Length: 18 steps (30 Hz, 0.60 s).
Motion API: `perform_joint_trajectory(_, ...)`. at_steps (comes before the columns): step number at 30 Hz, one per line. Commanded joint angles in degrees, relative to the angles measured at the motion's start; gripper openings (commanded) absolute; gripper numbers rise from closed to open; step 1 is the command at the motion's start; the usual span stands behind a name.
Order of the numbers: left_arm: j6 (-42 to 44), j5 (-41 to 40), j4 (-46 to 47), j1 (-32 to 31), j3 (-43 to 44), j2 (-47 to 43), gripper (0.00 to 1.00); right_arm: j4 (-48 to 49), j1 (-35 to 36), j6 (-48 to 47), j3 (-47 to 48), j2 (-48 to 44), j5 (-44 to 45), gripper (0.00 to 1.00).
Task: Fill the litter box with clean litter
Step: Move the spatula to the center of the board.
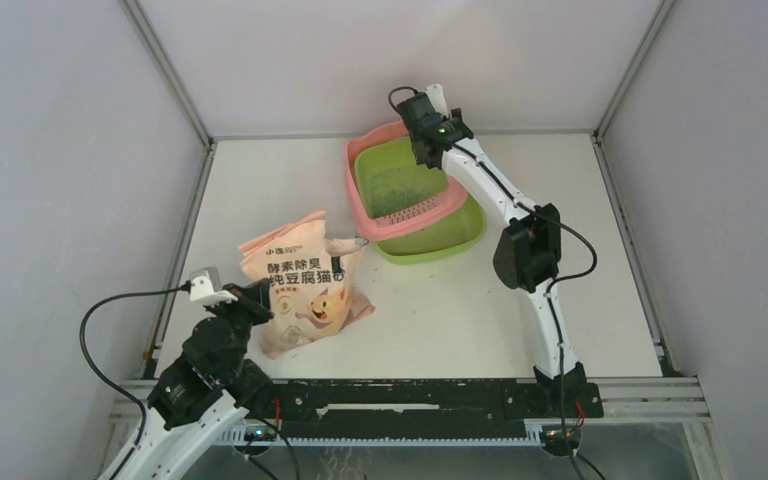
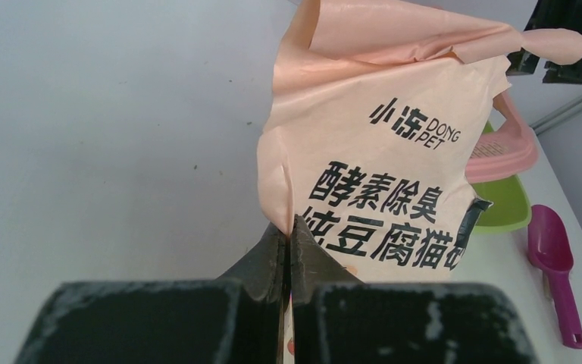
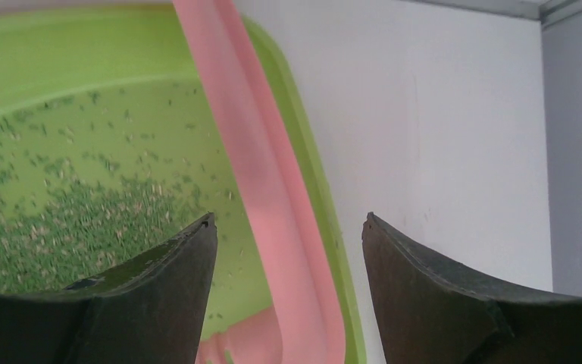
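The litter box [image 1: 350, 185], a lime-green basin under a pink rim, sits at the back centre of the table. A thin scatter of litter [image 1: 398, 186] lies in the basin. My right gripper [image 1: 430, 152] hovers over the box's far right side. In the right wrist view it [image 3: 288, 220] is open, straddling the pink rim [image 3: 235, 136] without touching it, with litter [image 3: 68, 220] on the green floor to the left. My left gripper [image 1: 263, 298] is shut on the left edge of the peach-pink litter bag [image 1: 305, 285]. The left wrist view shows its fingertips [image 2: 288, 227] pinching the bag [image 2: 379, 152], which stands upright.
A magenta scoop [image 2: 553, 258] lies on the table to the right of the bag, with the litter box [image 2: 504, 205] behind it. Grey walls and metal frame rails [image 1: 175, 250] enclose the white table. The right arm [image 1: 525, 250] reaches along the box's right side.
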Motion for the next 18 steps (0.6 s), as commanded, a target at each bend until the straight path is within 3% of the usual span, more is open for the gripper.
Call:
perform_joint_trajectory(1, -0.01, 0.86, 3.14, 0.17, 5.46, -13.19, 0.00, -1.85, 0.33, -1.70, 6.64, 2.68, 4.95, 0.77)
perform_joint_trajectory(10, -0.01, 0.80, 3.11, 0.20, 5.85, -13.21, 0.00, 1.06, -1.36, -2.03, 0.74, 4.05, 0.80, 0.74)
perform_joint_trajectory(13, -0.01, 0.79, 3.02, 0.19, 6.17, -13.17, 0.00, 1.59, -1.84, -1.79, 0.39, 4.42, 0.80, 0.53)
perform_joint_trajectory(16, -0.08, 0.60, 2.39, 0.21, 6.93, -13.24, 0.00, 1.94, -2.40, -1.10, 0.37, 4.39, 0.76, 0.39)
perform_joint_trajectory(18, -0.17, 0.64, 1.75, 0.20, 7.68, -13.17, 0.00, 1.94, -2.58, -0.85, 0.32, 4.03, 0.61, 0.21)
